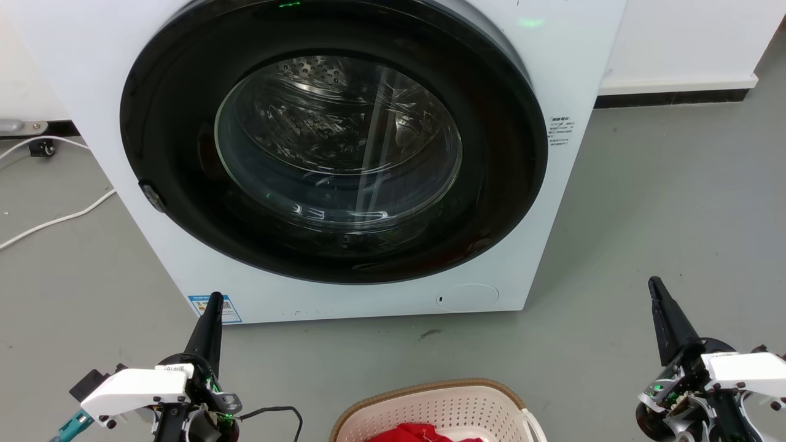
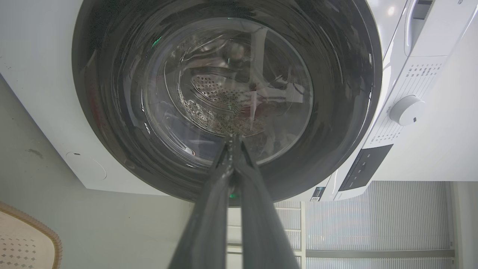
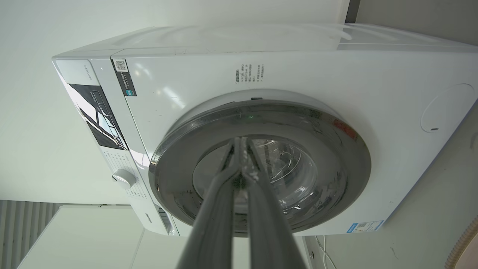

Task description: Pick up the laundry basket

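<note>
The laundry basket is cream with small holes and a brown woven rim. It stands on the floor at the bottom middle of the head view, with a red cloth inside. A corner of the basket appears at the lower left of the left wrist view, and a sliver of its rim at the lower right of the right wrist view. My left gripper is shut and empty, left of the basket. My right gripper is shut and empty, to the basket's right. Both point toward the washing machine.
A white front-loading washing machine with a dark round door, closed, stands right behind the basket. A white cable lies on the grey floor at the left. Bare floor stretches to the right of the machine.
</note>
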### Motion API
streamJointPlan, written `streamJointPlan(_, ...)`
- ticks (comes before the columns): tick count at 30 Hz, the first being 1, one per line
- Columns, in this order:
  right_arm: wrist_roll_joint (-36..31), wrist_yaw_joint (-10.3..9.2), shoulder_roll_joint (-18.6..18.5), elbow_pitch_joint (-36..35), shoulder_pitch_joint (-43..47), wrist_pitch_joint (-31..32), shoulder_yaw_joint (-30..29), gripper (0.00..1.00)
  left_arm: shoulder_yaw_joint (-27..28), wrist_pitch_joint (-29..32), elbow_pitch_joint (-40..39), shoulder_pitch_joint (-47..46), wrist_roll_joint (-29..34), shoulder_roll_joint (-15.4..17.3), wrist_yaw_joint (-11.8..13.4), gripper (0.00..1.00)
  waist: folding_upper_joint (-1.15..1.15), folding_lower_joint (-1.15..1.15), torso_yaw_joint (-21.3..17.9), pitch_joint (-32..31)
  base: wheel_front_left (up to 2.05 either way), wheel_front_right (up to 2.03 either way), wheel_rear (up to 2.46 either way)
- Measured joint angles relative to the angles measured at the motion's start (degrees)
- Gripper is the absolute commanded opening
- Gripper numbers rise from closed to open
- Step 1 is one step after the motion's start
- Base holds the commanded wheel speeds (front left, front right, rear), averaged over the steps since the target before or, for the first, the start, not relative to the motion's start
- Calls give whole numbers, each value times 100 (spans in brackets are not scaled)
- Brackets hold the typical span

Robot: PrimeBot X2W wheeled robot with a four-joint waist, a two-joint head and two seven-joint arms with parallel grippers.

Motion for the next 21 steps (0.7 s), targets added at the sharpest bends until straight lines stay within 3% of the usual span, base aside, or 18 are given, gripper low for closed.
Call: streamJointPlan(21, 0, 0, 0, 0, 0, 0, 0, 0, 0, 0, 0, 0, 0, 0, 0, 0, 0, 0, 0, 0, 0, 0, 0)
